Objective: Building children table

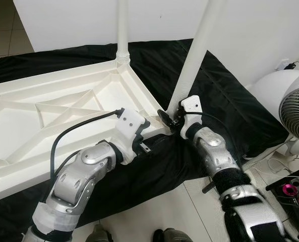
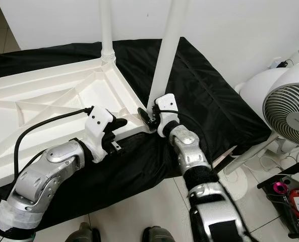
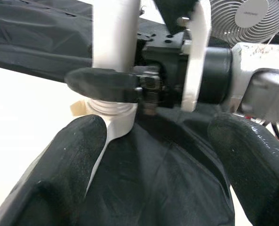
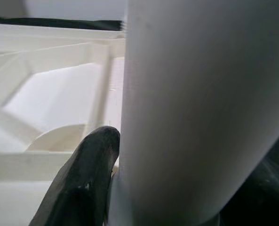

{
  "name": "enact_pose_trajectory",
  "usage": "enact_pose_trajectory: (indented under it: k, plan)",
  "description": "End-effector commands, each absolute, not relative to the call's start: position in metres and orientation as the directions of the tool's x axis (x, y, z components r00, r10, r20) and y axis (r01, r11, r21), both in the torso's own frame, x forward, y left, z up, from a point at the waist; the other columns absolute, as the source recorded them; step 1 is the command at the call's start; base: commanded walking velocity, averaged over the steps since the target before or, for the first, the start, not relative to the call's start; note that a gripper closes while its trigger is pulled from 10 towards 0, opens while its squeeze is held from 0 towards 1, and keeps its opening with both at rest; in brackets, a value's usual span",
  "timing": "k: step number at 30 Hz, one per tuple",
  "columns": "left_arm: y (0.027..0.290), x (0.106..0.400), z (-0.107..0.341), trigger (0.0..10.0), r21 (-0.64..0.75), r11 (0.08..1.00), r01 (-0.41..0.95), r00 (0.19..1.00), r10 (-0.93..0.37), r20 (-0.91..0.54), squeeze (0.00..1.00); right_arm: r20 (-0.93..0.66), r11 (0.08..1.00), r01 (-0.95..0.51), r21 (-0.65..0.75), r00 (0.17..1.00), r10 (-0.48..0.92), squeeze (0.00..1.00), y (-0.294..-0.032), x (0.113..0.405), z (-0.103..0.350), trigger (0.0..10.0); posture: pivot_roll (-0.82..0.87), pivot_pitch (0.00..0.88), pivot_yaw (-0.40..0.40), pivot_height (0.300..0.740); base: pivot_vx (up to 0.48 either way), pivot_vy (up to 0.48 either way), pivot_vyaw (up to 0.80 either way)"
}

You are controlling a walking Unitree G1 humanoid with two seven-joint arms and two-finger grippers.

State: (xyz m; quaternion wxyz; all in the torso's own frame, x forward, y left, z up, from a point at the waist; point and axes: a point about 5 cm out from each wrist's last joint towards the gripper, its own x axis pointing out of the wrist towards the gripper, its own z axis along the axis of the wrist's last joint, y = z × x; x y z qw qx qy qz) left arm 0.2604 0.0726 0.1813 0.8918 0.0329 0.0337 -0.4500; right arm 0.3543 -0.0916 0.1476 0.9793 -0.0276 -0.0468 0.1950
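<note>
The white plastic table top (image 1: 48, 116) lies upside down on a black cloth (image 1: 225, 101). One white leg (image 1: 123, 25) stands in its far corner socket. A second white leg (image 1: 192, 60) leans up from the near corner. My right gripper (image 1: 172, 117) is shut on that leg's base just above the socket; the right wrist view has a black finger (image 4: 83, 183) pressed against the leg (image 4: 200, 103). Just left of it, my left gripper (image 1: 148, 135) is open beside the same corner, its fingers (image 3: 59, 174) spread wide below the leg's threaded end (image 3: 112, 109).
A white floor fan (image 1: 295, 108) stands close on the right, with cables and a pink-handled appliance (image 1: 290, 190) on the tiled floor beside it. A white wall rises behind the cloth. My feet (image 1: 164, 235) are at the cloth's near edge.
</note>
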Motion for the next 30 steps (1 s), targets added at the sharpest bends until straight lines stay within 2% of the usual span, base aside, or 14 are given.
enact_pose_trajectory:
  k: [1, 3, 7, 9, 12, 17, 18, 24, 30]
  plan:
    - [0.073, 0.261, 0.178, 10.0, 0.025, 0.601, 0.799, 0.6, -0.793, -0.108, 0.0, 0.066, 0.967, -0.253, 0.014, 0.966, 0.251, 0.0, -0.092, 0.353, 0.145, 10.0, -0.06, 0.089, -0.035, 0.74, 0.0, 0.0, 0.0]
    - [0.073, 0.261, 0.178, 10.0, 0.025, 0.601, 0.799, 0.6, -0.793, -0.108, 0.0, 0.066, 0.967, -0.253, 0.014, 0.966, 0.251, 0.0, -0.092, 0.353, 0.145, 10.0, -0.06, 0.089, -0.035, 0.74, 0.0, 0.0, 0.0]
    - [0.074, 0.264, 0.179, 10.0, 0.03, 0.603, 0.797, 0.603, -0.791, -0.106, 0.0, 0.074, 0.993, -0.112, 0.043, 0.991, 0.109, 0.0, -0.089, 0.347, 0.145, 10.0, -0.08, 0.072, -0.027, 0.74, 0.0, 0.0, 0.0]
    - [0.074, 0.267, 0.18, 10.0, 0.033, 0.604, 0.796, 0.604, -0.791, -0.103, 0.0, 0.074, 0.993, -0.095, 0.064, 0.993, 0.09, 0.0, -0.084, 0.344, 0.144, 10.0, -0.08, 0.066, -0.023, 0.74, 0.0, 0.0, 0.0]
    - [0.073, 0.27, 0.182, 10.0, 0.041, 0.601, 0.798, 0.602, -0.793, -0.096, 0.0, 0.096, 0.99, -0.113, 0.082, 0.99, 0.105, 0.0, -0.077, 0.339, 0.148, 10.0, -0.09, 0.057, -0.013, 0.74, 0.0, 0.0, 0.0]
    - [0.073, 0.272, 0.183, 10.0, 0.05, 0.595, 0.802, 0.597, -0.797, -0.096, 0.0, 0.117, 0.99, -0.12, 0.077, 0.987, 0.111, 0.0, -0.079, 0.338, 0.154, 10.0, -0.09, 0.054, -0.008, 0.74, 0.0, 0.0, 0.0]
    - [0.073, 0.273, 0.183, 10.0, 0.055, 0.593, 0.803, 0.596, -0.797, -0.098, 0.0, 0.136, 0.987, -0.137, 0.086, 0.983, 0.125, 1.0, -0.081, 0.338, 0.158, 10.0, -0.09, 0.056, -0.008, 0.74, 0.0, 0.0, 0.0]
    - [0.073, 0.273, 0.184, 10.0, 0.058, 0.592, 0.804, 0.595, -0.798, -0.098, 0.0, 0.169, 0.977, -0.189, 0.101, 0.971, 0.171, 1.0, -0.087, 0.338, 0.163, 10.0, -0.08, 0.06, -0.008, 0.74, 0.0, 0.0, 0.0]
    - [0.074, 0.273, 0.184, 10.0, 0.064, 0.593, 0.803, 0.596, -0.796, -0.102, 0.0, 0.165, 0.948, -0.317, 0.012, 0.936, 0.311, 1.0, -0.106, 0.338, 0.163, 10.0, -0.08, 0.061, -0.002, 0.74, 0.0, 0.0, 0.0]
